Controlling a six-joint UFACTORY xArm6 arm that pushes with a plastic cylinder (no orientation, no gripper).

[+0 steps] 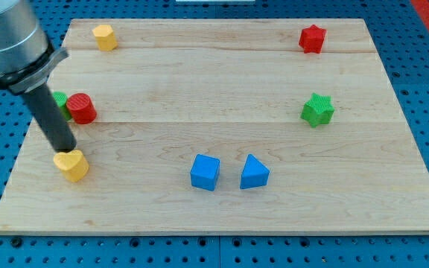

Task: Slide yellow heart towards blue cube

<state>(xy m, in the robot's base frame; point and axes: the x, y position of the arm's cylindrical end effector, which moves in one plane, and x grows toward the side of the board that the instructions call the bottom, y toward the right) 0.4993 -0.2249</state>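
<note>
Sitting nearest the camera: yellow heart (72,164) at about 8 o'clock on the wooden board (222,216), with blue cube (205,172) and blue triangle block (254,173) side by side down around 6 o'clock. Resting my tip (66,149) right on the heart's upper-left edge, touching or as good as touching, so lining up from the far side away from the cube. No fingers on this rig, just a dark rod, so nothing clenching or letting go, only pushing.

Still looking like early days on the task: heart and cube sitting well apart, with bare wood between them. Needing a long shove toward 3 o'clock, maybe slightly downward, to close that gap.

Hanging around elsewhere: red cylinder (82,108) and a green block (60,103) half hidden behind the rod at 9 o'clock, another yellow block (105,36) at 11, red star (313,39) at 1, green star (318,110) at 3. None of them blocking the path.
</note>
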